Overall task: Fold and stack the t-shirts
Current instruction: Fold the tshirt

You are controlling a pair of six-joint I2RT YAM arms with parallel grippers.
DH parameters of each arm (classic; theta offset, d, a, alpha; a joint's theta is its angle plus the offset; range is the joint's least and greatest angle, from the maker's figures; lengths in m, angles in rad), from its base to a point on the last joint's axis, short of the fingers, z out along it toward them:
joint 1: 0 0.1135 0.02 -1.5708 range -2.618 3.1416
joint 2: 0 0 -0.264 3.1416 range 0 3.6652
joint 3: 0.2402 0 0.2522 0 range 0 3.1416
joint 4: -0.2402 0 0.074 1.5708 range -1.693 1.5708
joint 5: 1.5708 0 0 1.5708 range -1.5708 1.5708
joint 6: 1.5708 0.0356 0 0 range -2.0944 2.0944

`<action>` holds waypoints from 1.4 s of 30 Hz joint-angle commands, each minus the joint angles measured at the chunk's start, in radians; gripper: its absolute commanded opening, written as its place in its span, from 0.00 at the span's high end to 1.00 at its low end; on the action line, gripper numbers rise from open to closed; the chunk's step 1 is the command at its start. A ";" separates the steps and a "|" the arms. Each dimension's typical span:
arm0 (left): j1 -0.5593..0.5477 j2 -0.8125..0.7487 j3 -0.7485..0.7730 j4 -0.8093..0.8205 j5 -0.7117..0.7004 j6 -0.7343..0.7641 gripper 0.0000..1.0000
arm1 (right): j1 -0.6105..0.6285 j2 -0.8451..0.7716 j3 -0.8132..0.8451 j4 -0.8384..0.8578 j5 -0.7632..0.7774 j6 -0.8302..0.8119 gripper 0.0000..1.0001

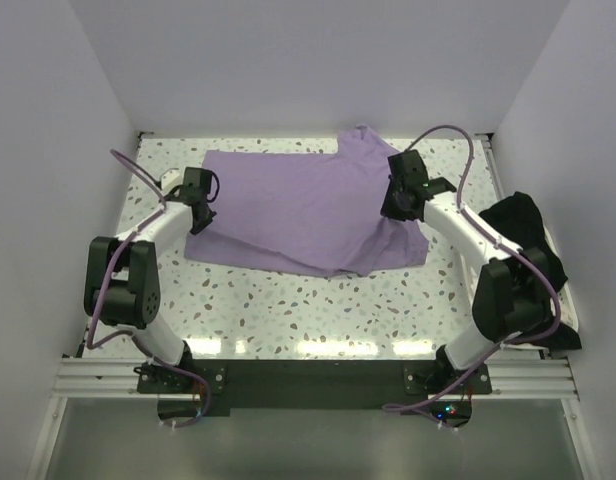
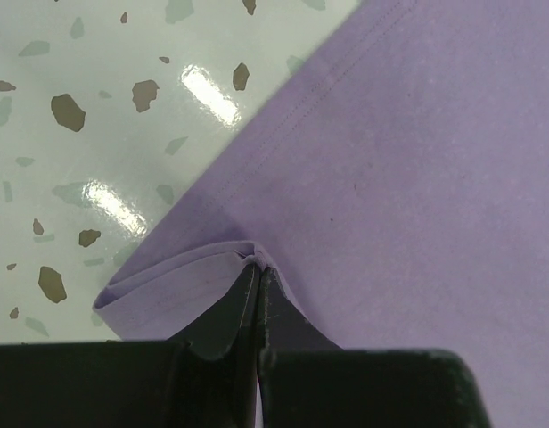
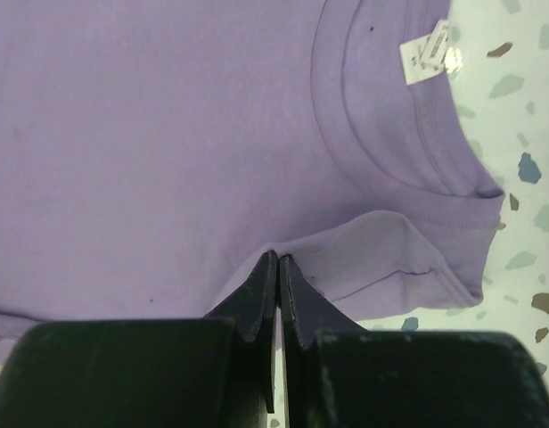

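top external: lavender t-shirt [image 1: 298,205] lies spread mostly flat across the far middle of the speckled table [image 1: 288,310], rumpled along its right edge. black t-shirt [image 1: 528,235] sits bunched in a heap at the table's right edge, behind the right arm, well apart from the lavender one. left gripper [image 1: 199,218] is down at the shirt's left edge, right gripper [image 1: 399,205] at its right side.

left wrist: left gripper [image 2: 257,264] is clenched, fingers pressed together on a small raised fold at the hemmed corner of the lavender t-shirt [image 2: 417,178]; fabric curls up around the tips, bare table beside it.

right wrist: right gripper [image 3: 279,259] is clenched too, pinching a lifted flap of the lavender t-shirt [image 3: 150,134] just below the collar [image 3: 390,174]. white neck label [image 3: 424,52] shows inside the neckline. shirt edge folds over near the tips.
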 commanded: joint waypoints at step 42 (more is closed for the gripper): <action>0.094 0.040 0.101 0.008 -0.015 0.052 1.00 | -0.203 0.081 0.114 0.117 -0.110 0.004 1.00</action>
